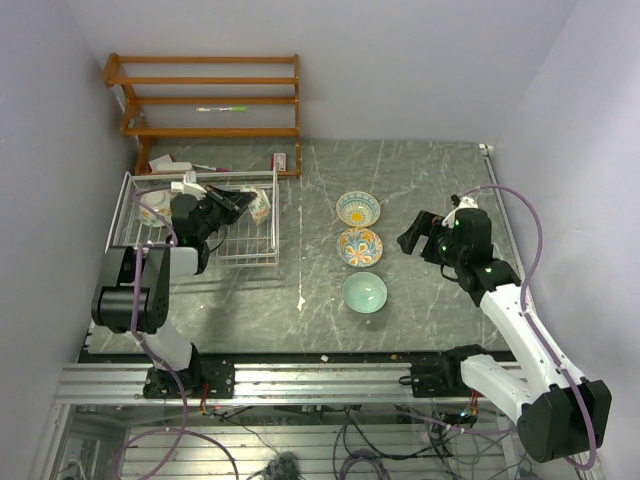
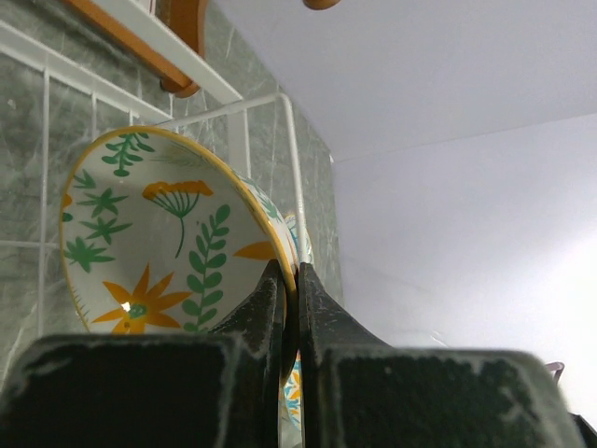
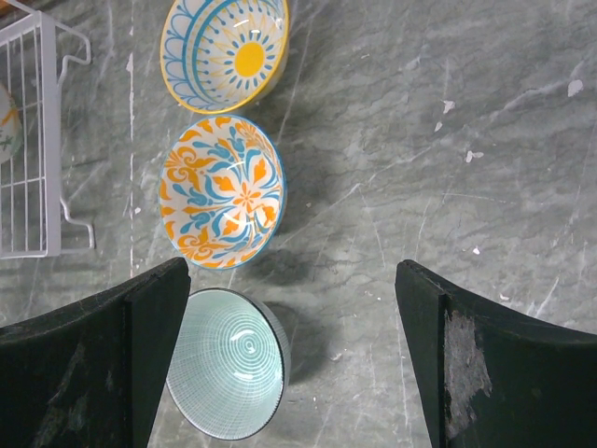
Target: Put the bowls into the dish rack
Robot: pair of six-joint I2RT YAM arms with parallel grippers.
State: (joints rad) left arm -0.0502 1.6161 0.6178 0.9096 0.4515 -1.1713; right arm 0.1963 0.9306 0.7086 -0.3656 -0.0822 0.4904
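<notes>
My left gripper (image 1: 243, 200) is over the white wire dish rack (image 1: 125, 205) and is shut on the rim of a yellow-rimmed floral bowl (image 2: 159, 247), held on edge near the rack's right wall (image 2: 291, 159). That bowl shows in the top view (image 1: 261, 207). Another bowl (image 1: 153, 208) sits in the rack's left part. Three bowls lie on the table in a column: blue and yellow (image 1: 358, 208), orange and blue (image 1: 359, 246), plain teal (image 1: 364, 292). My right gripper (image 1: 412, 238) is open and empty, to the right of them. The right wrist view shows all three: (image 3: 224, 51), (image 3: 222, 191), (image 3: 227, 364).
A brown wooden shelf unit (image 1: 205, 100) stands against the back wall behind the rack. Small items (image 1: 280, 160) lie at its foot. The walls close in on the left and right. White specks dot the grey marble table (image 1: 430, 180).
</notes>
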